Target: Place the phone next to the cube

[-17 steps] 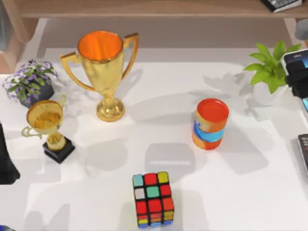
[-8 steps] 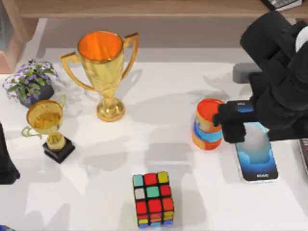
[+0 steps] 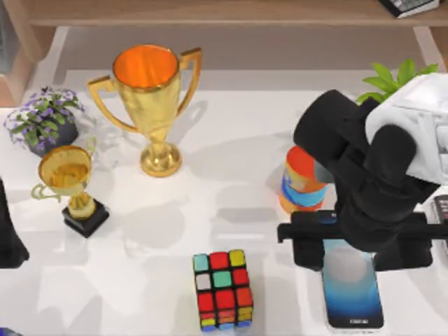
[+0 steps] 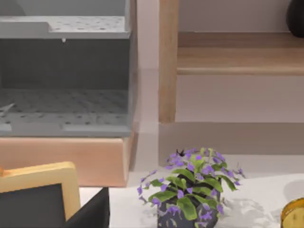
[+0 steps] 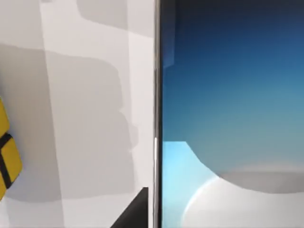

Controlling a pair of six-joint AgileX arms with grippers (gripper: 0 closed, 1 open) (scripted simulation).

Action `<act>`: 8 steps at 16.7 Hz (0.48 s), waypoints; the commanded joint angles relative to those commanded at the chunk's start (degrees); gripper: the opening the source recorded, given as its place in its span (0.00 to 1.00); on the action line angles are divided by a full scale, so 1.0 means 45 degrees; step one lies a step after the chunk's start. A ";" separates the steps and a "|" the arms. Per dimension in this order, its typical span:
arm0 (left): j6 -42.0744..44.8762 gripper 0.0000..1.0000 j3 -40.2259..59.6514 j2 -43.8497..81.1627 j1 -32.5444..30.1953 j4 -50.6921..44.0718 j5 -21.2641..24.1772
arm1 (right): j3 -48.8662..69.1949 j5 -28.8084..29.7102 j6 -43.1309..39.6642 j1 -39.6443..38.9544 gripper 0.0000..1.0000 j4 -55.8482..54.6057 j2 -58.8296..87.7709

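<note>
Presently, phone: the phone is seen in the top view toward the table's right front, lying lengthwise with its text end nearest the front edge; its far end is covered by the right gripper.
Height: whether the phone is already resting on the white table or is held just above it cannot be told.
Cube: the cube is placed left of the phone at about the same depth, apart from it with a strip of bare table between; a yellow corner of it is caught in the right wrist view beside the phone's edge.
Right gripper: it is set across the phone's upper end; its fingers appear closed on the phone's long sides, though the contact itself is hidden by the wrist.
Left arm: it is parked at the table's left edge; its finger state cannot be told.
Neighbours: the orange-and-blue striped can is just behind the gripper, partly covered by the arm.
Risk: if the phone is released while off the surface, it could drop and skid; if it is shifted farther left carelessly, the cube could be nudged; if the arm is raised with a backward swing, the can could be toppled.
Judgement: the placing is nearly done, and a gentle release looks sufficient.
</note>
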State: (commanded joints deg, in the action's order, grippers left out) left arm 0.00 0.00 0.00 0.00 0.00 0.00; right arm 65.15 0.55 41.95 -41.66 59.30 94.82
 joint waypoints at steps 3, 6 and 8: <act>0.0000 1.00 0.0000 0.0000 0.0000 0.0000 0.0000 | -0.0055 0.0015 0.0145 -0.0067 0.00 0.0012 0.0064; 0.0000 1.00 0.0000 0.0000 0.0000 0.0000 0.0000 | -0.0018 -0.0001 0.0153 -0.0010 0.00 -0.0007 0.0020; 0.0000 1.00 0.0000 0.0000 0.0000 0.0000 0.0000 | 0.0005 -0.0009 0.0175 -0.0038 0.00 -0.0043 -0.0005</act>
State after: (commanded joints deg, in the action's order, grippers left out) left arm 0.00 0.00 0.00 0.00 0.00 0.00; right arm 65.18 0.51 42.74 -41.82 59.11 94.80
